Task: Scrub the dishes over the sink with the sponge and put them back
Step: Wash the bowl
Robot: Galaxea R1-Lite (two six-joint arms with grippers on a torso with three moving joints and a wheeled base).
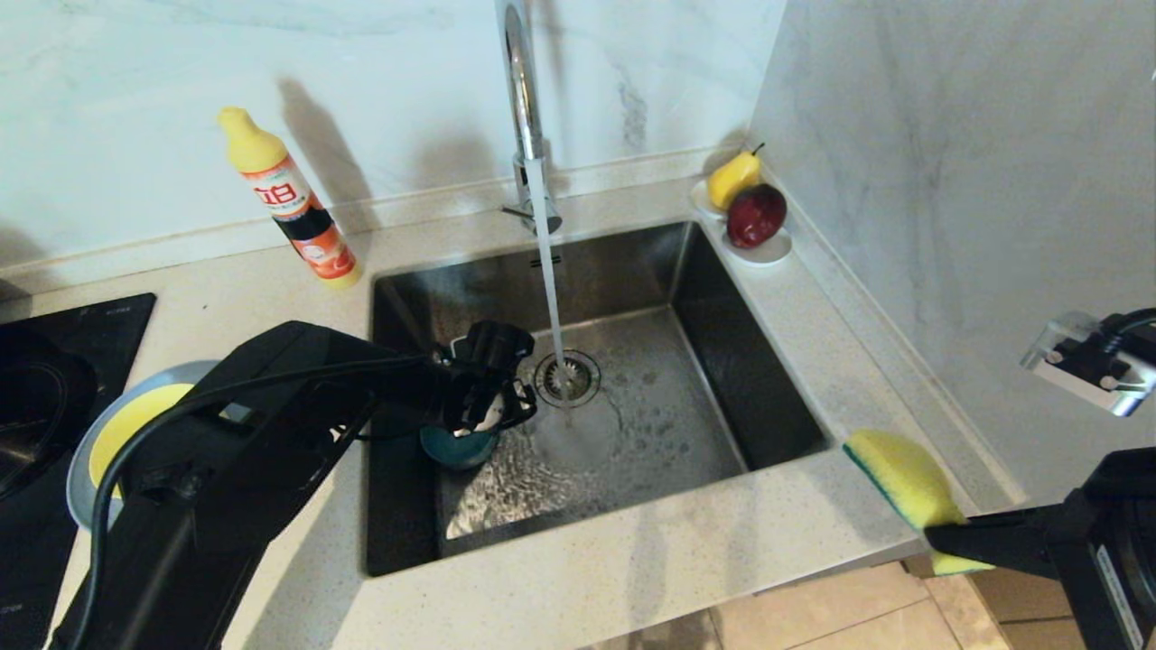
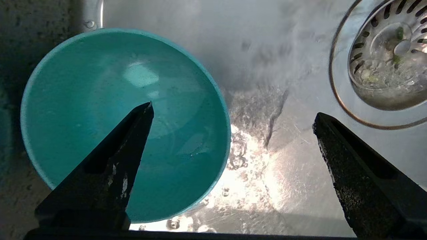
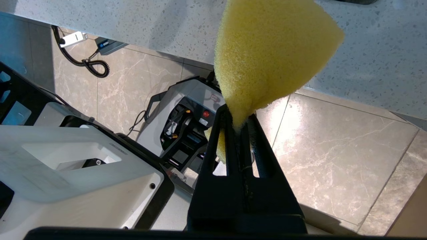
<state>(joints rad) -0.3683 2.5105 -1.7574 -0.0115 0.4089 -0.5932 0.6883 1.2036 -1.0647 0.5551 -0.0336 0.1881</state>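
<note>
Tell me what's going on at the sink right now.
The left gripper is open, straddling the rim of the teal bowl on the sink floor beside the running faucet. The right gripper holds the sponge off the counter's front right corner. The yellow-green bowl and plate wait left.

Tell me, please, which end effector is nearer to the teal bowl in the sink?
The left end effector, open, is directly above the teal bowl in the sink. The right end effector holds the sponge beyond the counter's front right corner.
</note>
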